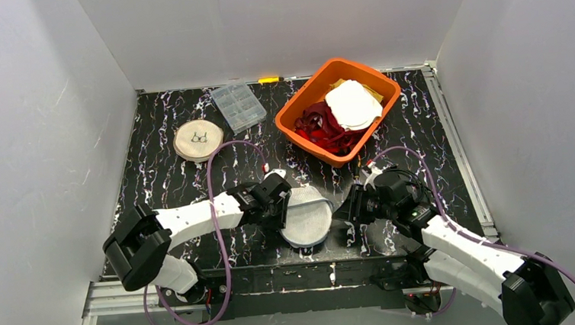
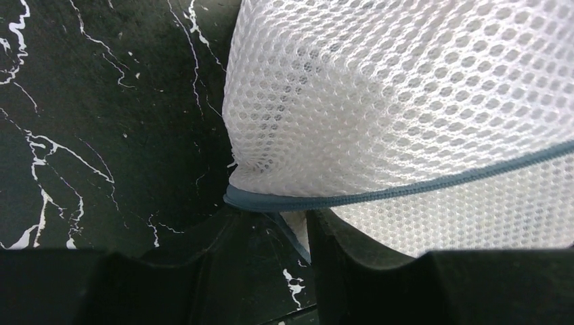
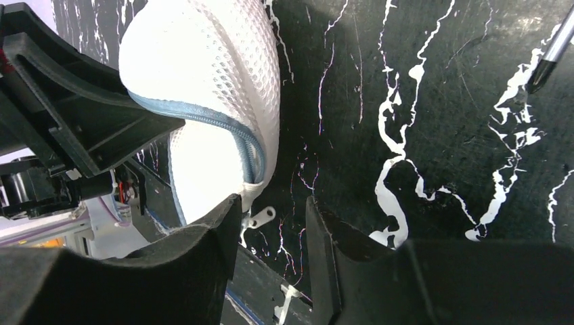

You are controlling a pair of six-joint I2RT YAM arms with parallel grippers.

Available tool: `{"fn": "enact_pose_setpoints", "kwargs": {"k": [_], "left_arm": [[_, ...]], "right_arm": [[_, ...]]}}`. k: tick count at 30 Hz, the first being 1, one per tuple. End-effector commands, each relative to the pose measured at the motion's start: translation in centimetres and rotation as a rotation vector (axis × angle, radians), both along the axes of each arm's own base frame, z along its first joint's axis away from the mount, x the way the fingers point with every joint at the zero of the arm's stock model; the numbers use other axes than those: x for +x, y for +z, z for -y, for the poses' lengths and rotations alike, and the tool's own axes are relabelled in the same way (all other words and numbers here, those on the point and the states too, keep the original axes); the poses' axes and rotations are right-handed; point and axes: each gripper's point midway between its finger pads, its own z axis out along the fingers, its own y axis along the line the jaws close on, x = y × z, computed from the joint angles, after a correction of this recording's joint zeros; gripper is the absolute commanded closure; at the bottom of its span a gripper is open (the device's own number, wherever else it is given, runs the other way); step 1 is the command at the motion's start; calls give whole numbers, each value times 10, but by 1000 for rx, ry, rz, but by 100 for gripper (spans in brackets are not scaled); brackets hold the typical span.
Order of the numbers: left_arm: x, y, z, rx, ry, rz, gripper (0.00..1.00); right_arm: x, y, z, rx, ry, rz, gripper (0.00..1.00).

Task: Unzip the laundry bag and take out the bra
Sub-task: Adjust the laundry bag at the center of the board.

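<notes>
Left fingers (image 2: 352, 271) are closed on laundry bag's band, right fingers (image 3: 203, 247) stand part open beside it, zipper pull (image 3: 260, 218) rightward.

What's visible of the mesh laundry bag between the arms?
The laundry bag is a round, domed pouch of white honeycomb mesh, edged with a blue-grey zip band that looks closed. It sits on the black marbled table at the near edge. The left end effector is closed on its band on one side; the right end effector brackets the metal zipper pull opposite, not clamped.
</notes>
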Motion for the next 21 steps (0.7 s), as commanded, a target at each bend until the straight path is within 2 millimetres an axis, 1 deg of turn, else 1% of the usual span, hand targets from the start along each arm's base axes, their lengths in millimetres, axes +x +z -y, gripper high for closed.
{"fn": "enact_pose_setpoints", "kwargs": {"k": [1,5,8,10,13,15,17,21], "left_arm": [[2,-10,-11,45,28,17,66],[0,-12,-10,32,29,10,67],[1,-10,-8,18,33,18,67],[1,-9,-7,9,35,20,67],[0,-10,-9,4,41,20,66],[-1,-10,-10,-2,48,23,67],[-2,-9,-11,-9,52,27,67],[-3,-8,-15,-18,61,37,67]], "right_arm": [[3,20,-4,-3,37,95,52],[6,56,-12,-24,72,221,50],[2,85,-25,-14,108,301,50],[-2,99,-37,-11,133,341,50],[-10,97,-56,-55,176,355,51],[-14,88,-69,-80,211,356,52],[-14,77,-79,-94,223,344,54],[-5,57,-86,-108,201,341,56]]}}
